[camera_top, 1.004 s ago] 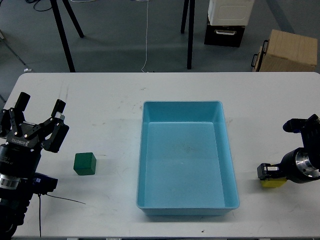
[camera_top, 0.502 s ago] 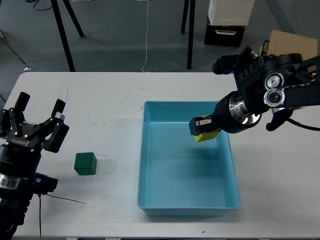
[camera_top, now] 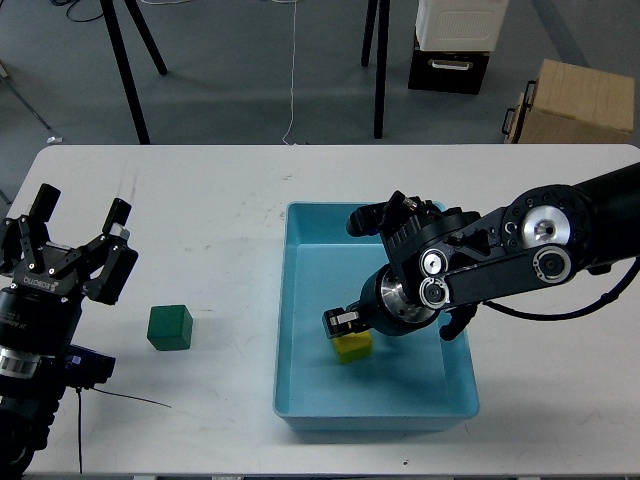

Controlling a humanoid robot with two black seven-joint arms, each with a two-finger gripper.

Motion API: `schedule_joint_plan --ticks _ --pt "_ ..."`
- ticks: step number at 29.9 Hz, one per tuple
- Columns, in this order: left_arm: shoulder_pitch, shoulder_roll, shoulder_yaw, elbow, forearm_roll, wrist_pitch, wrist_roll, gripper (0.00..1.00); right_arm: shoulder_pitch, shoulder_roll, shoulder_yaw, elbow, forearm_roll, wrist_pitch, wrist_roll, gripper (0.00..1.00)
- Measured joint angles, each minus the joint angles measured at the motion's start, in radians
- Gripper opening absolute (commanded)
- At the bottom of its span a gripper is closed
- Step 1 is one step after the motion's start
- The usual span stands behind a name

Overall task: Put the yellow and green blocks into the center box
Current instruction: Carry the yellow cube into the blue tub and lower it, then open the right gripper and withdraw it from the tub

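Observation:
A yellow block (camera_top: 352,347) is low inside the blue center box (camera_top: 283,330), near its front left part. My right gripper (camera_top: 343,326) reaches into the box from the right and is shut on the yellow block; whether the block touches the box floor I cannot tell. A green block (camera_top: 170,327) sits on the white table (camera_top: 210,220), left of the box. My left gripper (camera_top: 80,212) is open and empty, above the table's left edge, behind and to the left of the green block.
A thin black cable (camera_top: 130,399) lies on the table in front of the green block. Beyond the table's far edge stand tripod legs (camera_top: 128,70), a black-and-white case (camera_top: 455,45) and a cardboard box (camera_top: 578,102).
My right arm has carried the yellow block from the table's right side over the box's rim and lowered it to the box's front left. The left arm and green block have not moved.

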Motion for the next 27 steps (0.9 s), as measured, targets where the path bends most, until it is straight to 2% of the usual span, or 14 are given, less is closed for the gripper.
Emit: schedule_joint_plan --ticks 4,7,14,18,23,27 --pt "-0.002 0.0 0.0 0.0 0.007 0.002 0.001 1.0 0.011 -0.041 0.001 -0.003 0.0 -0.001 -0.001 1.0" --pt "-0.003 0.0 0.0 0.0 0.01 0.003 0.001 1.0 0.019 -0.115 0.038 -0.019 0.024 -0.011 0.002 1.0" --pt "-0.004 0.003 0.0 -0.003 0.012 0.0 0.001 1.0 -0.013 -0.391 0.229 -0.076 0.386 -0.003 0.006 1.0" --pt "-0.012 0.001 0.0 -0.003 0.012 0.003 -0.001 1.0 -0.051 -0.492 0.301 -0.144 0.496 -0.001 0.006 1.0" --pt "-0.013 -0.001 0.0 -0.003 0.012 0.005 -0.002 1.0 -0.207 -0.625 0.519 -0.219 0.507 0.052 0.004 1.0" --pt "-0.011 0.001 -0.001 -0.004 0.012 0.001 -0.003 1.0 -0.33 -0.633 0.788 -0.364 0.51 0.132 0.003 1.0"
